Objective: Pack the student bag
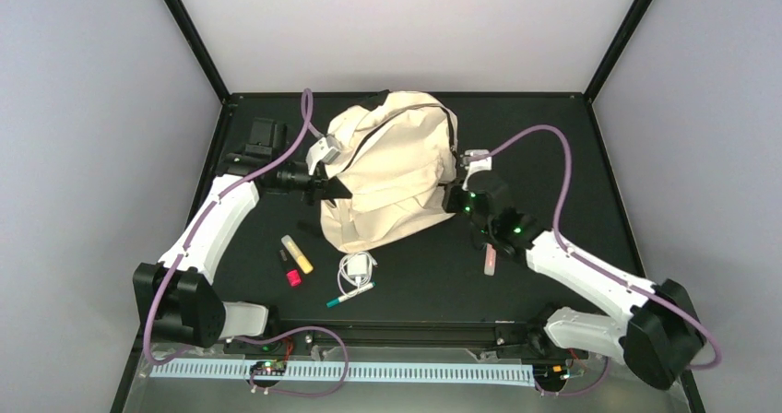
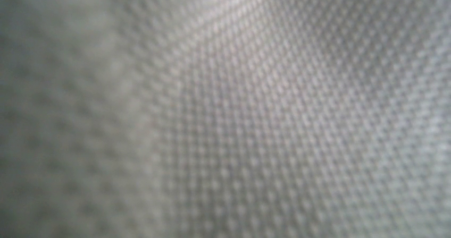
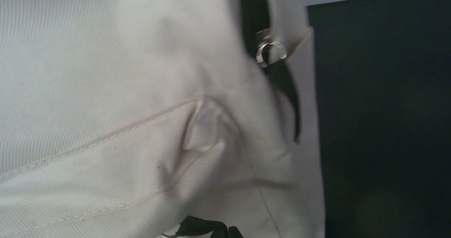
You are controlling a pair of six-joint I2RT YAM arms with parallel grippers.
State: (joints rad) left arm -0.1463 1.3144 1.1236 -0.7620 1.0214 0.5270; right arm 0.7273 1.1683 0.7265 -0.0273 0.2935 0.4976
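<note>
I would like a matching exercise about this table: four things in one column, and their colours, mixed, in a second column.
Things:
1 student bag
2 marker
3 small block
4 table

Colours:
a red
b black
c cream
d yellow

Pairs: 1-c; 2-d; 3-a; 4-b

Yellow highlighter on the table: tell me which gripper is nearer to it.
Left. The left gripper sits at the student bag's left side, just beyond the yellow highlighter; the right gripper is at the bag's right side, much farther off.
</note>
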